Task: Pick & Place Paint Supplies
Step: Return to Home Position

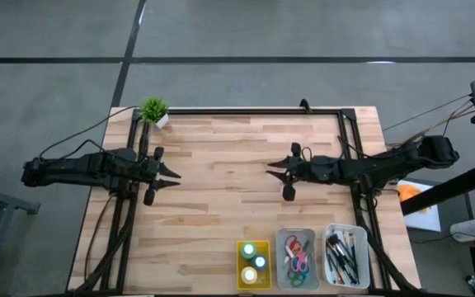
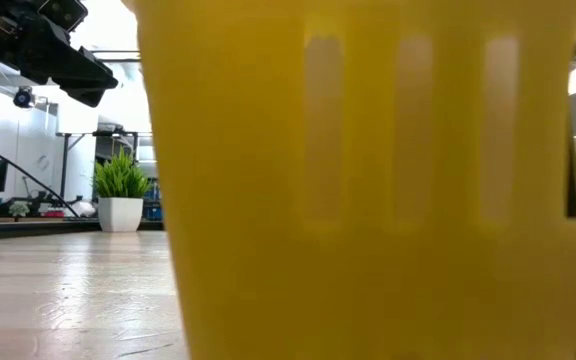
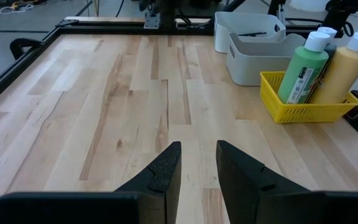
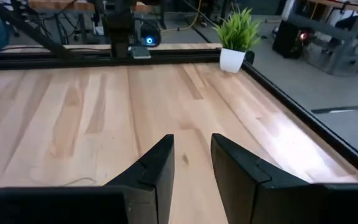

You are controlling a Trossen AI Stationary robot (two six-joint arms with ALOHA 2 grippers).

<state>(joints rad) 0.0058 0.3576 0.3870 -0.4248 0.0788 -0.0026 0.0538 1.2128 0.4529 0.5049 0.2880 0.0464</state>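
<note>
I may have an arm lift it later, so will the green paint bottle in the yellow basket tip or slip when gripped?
Likely tippy: the green paint bottle is tall and narrow, rising well above the wall of the yellow basket. Its smooth round body may slip in a grip. Coloured up to the neck, it is perhaps full and heavyish.

Overhead, low, two wrists; shared tabletop (image 1: 221, 173).

A robotics lab, folks: bare grey concrete floor (image 1: 303, 29), black-framed pale wood worktable (image 1: 246, 206), gear-laden dark benches (image 4: 328, 28) far beyond the right pincer (image 4: 191, 140).
</note>
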